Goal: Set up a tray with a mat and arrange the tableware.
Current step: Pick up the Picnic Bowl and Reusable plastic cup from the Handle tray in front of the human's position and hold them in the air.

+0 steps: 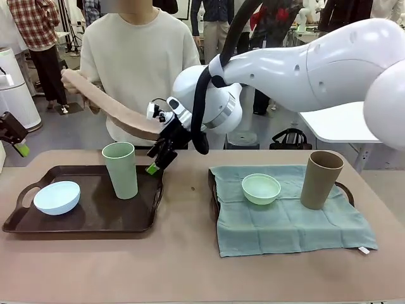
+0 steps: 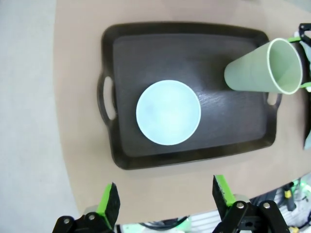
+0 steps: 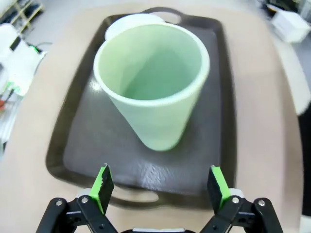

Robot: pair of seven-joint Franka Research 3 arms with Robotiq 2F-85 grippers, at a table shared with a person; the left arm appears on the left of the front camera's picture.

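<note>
A dark brown tray [image 1: 88,218] at the left holds a pale blue bowl [image 1: 57,197] and an upright pale green cup [image 1: 120,170]. My right gripper [image 1: 158,161] has reached across the middle and hangs open just right of that cup, apart from it. In the right wrist view the pale green cup [image 3: 151,90] stands ahead of the open right gripper [image 3: 160,184]. My left gripper [image 2: 165,199] is open, high above the pale blue bowl [image 2: 168,112]. At the right, a teal mat [image 1: 291,221] covers a second tray and carries a mint green bowl [image 1: 261,189] and a tan brown cup [image 1: 321,179].
A person at the far side holds a folded tan cloth [image 1: 104,102] above the back of the left tray. My left gripper [image 1: 18,140] hovers at the picture's left edge. Bare table [image 1: 183,253] lies between the trays and along the front.
</note>
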